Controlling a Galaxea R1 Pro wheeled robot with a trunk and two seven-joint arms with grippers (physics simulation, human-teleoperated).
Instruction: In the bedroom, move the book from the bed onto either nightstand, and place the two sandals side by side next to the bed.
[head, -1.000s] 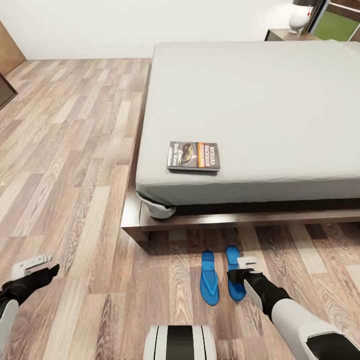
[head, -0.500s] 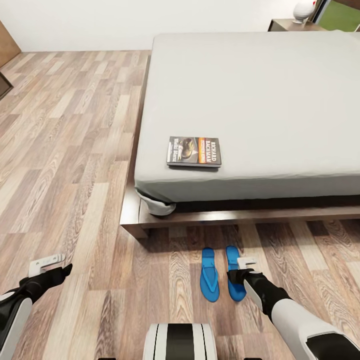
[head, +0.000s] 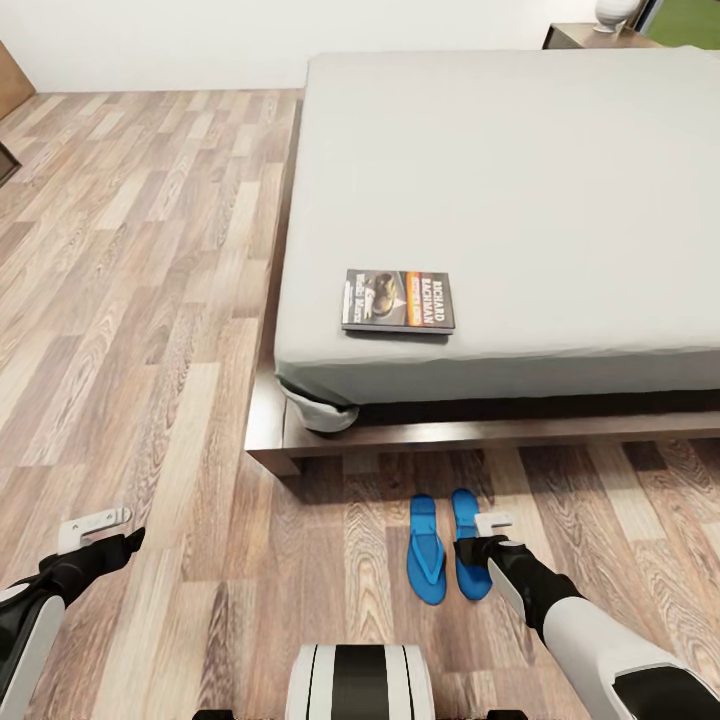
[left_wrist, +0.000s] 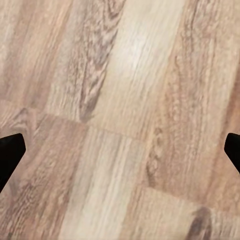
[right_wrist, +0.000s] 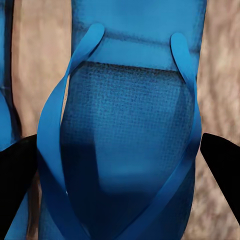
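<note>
- One large low bed (head: 520, 200) with a dark-brown wooden frame and a plain light-grey mattress takes up the upper right of the head view, standing on a brown wood-plank floor (head: 140, 300) under a white wall.
- At the far corner beyond the bed, the top of a low dark-brown wooden nightstand (head: 580, 36) shows, with a rounded white object (head: 613, 13) on it.
- Lying flat on the mattress near its front left corner is a thin paperback book (head: 398, 301) with a dark cover, an orange band, white lettering and a greyish picture.
- On the floor just in front of the bed frame, two bright blue flip-flop sandals lie side by side, close and roughly parallel: the left sandal (head: 426, 549) and the right sandal (head: 468, 545).
- The right gripper (head: 487, 536) hangs directly over the right sandal; in the right wrist view its dark fingers (right_wrist: 17, 165) stand wide apart on either side of that sandal (right_wrist: 130, 150), not closed on it.
- The left gripper (head: 95, 535) hovers over bare floor well to the left, its fingers (left_wrist: 10, 152) also spread apart over planks.
</note>
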